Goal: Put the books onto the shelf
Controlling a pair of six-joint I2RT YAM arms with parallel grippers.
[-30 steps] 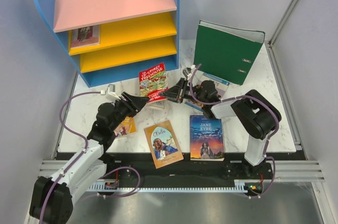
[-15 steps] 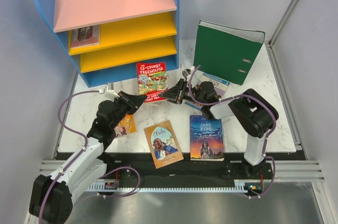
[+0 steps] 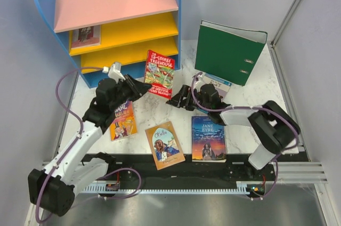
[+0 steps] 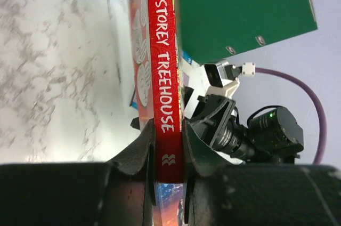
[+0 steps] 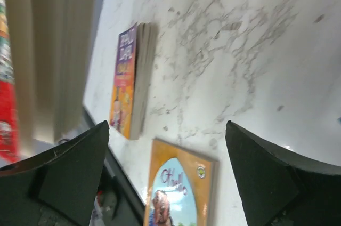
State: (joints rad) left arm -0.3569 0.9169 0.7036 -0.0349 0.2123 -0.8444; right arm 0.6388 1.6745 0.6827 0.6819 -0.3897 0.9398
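The red "13-Storey Treehouse" book (image 3: pixel 160 72) stands upright above the table, just in front of the shelf (image 3: pixel 114 5). My left gripper (image 3: pixel 137 84) is shut on it; the left wrist view has its red spine (image 4: pixel 162 50) pinched between the jaws (image 4: pixel 168 142). My right gripper (image 3: pixel 178 98) hangs open to the right of it, holding nothing (image 5: pixel 168 148). Flat on the table lie Othello (image 3: pixel 165 144), Jane Eyre (image 3: pixel 208 138) and the purple-yellow Roald Dahl book (image 3: pixel 123 121). A pale blue book (image 3: pixel 219 83) lies partly under the right arm. One more book (image 3: pixel 85 35) rests on the upper yellow board.
A big green binder (image 3: pixel 229 51) stands at the back right, close behind the right arm. The right wrist view looks over Othello (image 5: pixel 178 194) and the Roald Dahl book (image 5: pixel 128 79). Grey walls close in on both sides of the table.
The red book passed from the right gripper to the left. The right gripper opened and drew back; the left arm lifted the book upright toward the shelf, uncovering the Roald Dahl book.
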